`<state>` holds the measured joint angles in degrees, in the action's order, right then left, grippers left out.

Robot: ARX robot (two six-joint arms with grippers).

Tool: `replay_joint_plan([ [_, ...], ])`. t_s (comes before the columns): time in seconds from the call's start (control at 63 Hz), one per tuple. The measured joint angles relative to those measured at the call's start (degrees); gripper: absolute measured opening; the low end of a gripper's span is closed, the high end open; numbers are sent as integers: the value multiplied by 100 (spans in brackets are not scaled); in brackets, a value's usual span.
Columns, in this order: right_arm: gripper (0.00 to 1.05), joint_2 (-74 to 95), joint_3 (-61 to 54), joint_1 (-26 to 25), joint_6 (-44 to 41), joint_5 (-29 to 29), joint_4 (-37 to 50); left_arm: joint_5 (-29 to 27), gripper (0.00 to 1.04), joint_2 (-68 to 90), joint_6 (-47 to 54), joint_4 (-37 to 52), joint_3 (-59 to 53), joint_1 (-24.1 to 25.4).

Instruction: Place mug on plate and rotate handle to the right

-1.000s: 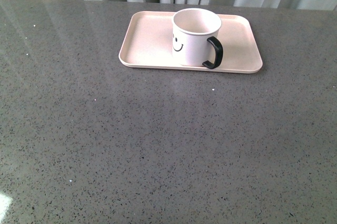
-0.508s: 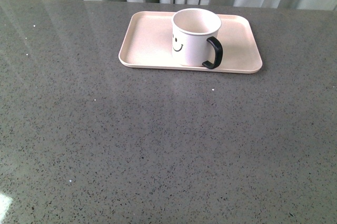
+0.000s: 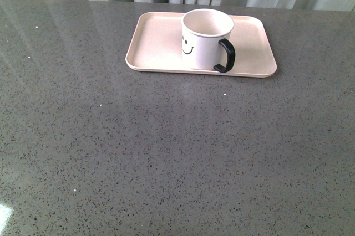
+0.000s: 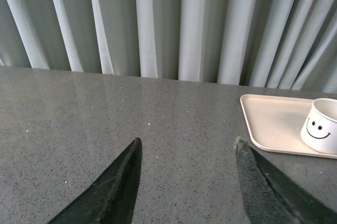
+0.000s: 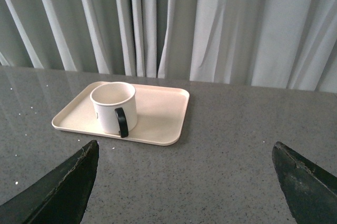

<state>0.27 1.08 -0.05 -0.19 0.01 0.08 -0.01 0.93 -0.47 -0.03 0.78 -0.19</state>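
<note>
Grey speckled table (image 3: 166,153) below both pincers. Well ahead of right gripper (image 5: 185,144), jaws spread wide and empty: plate (image 3: 155,42), bearing upright mug (image 3: 202,45). Left gripper (image 4: 188,140) likewise agape, plate off toward its right. Handle (image 3: 226,56) turned rightward, slightly robot-ward.

Neither arm shows in the front view, while each wrist view shows its own gripper held clear above the surface: the left gripper (image 4: 188,141) has its two dark fingers (image 4: 118,182) spread apart and empty, and the right gripper (image 5: 185,144) has its fingers (image 5: 68,182) wide apart, likewise empty.
</note>
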Motion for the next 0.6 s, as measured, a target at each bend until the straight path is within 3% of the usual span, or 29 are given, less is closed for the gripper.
replay_joint_plan([
  [0.19,96,2,2,-2,-2,-7,-2,0,97,-2,11,0,0,0],
  [0.27,96,1799,1130,-719,-664,-2006,-2179,7,95,-2,11,0,0,2],
  [0.286,96,2492,1491,-868,-824,-2496,-2461,7,96,-2,15,2,0,0],
  [0.317,96,3300,1910,-1008,-898,-2732,-2365,4,96,-2,15,0,0,0],
  [0.444,96,6245,3853,-1080,-1025,-2186,-1102,2,96,-2,15,0,0,0],
  [0.603,96,8841,5842,-614,-841,-1746,-1298,2,96,-2,15,0,0,0],
])
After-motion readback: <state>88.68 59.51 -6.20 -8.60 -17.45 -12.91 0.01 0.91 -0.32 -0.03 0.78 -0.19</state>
